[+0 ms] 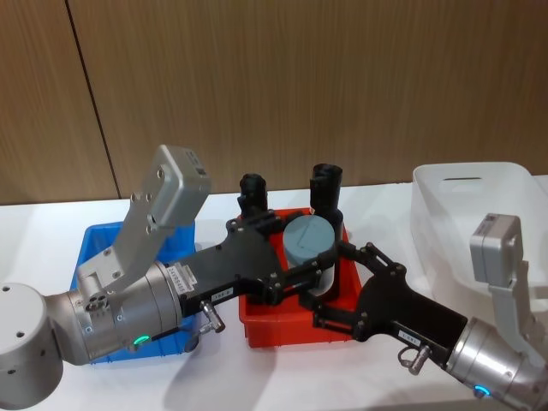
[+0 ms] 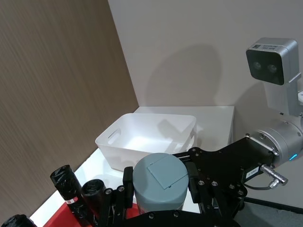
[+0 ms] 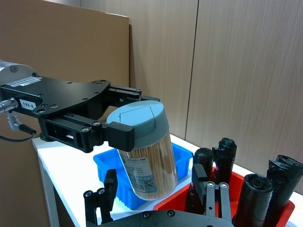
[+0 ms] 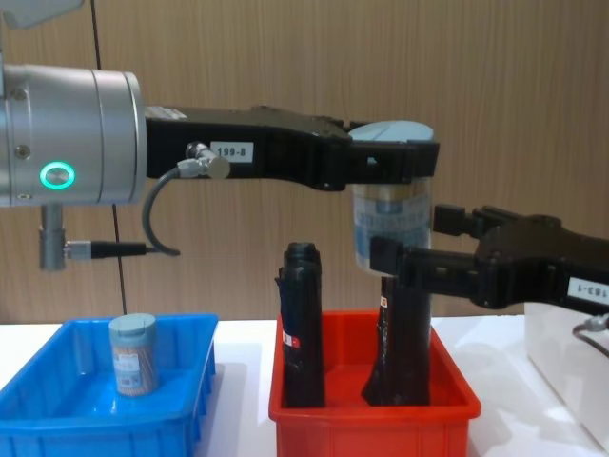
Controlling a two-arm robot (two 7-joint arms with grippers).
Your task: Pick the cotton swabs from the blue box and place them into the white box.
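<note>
A clear jar of cotton swabs (image 4: pixel 390 224) with a pale blue-grey lid (image 1: pixel 306 240) hangs above the red bin. My left gripper (image 4: pixel 390 157) reaches in from the left and is shut on the jar at lid height (image 3: pixel 137 116). From the right, my right gripper (image 4: pixel 411 246) stands open, one finger on each side of the jar's lower body with small gaps (image 3: pixel 151 187). A second jar of cotton swabs (image 4: pixel 131 354) stands in the blue box (image 4: pixel 57 419) at the left. The white box (image 1: pixel 514 184) sits at the far right.
The red bin (image 4: pixel 371 424) sits in the middle, under the held jar, with tall black wrapped rolls (image 4: pixel 303 324) standing in it. A wood-panelled wall runs behind the white table (image 1: pixel 51 214).
</note>
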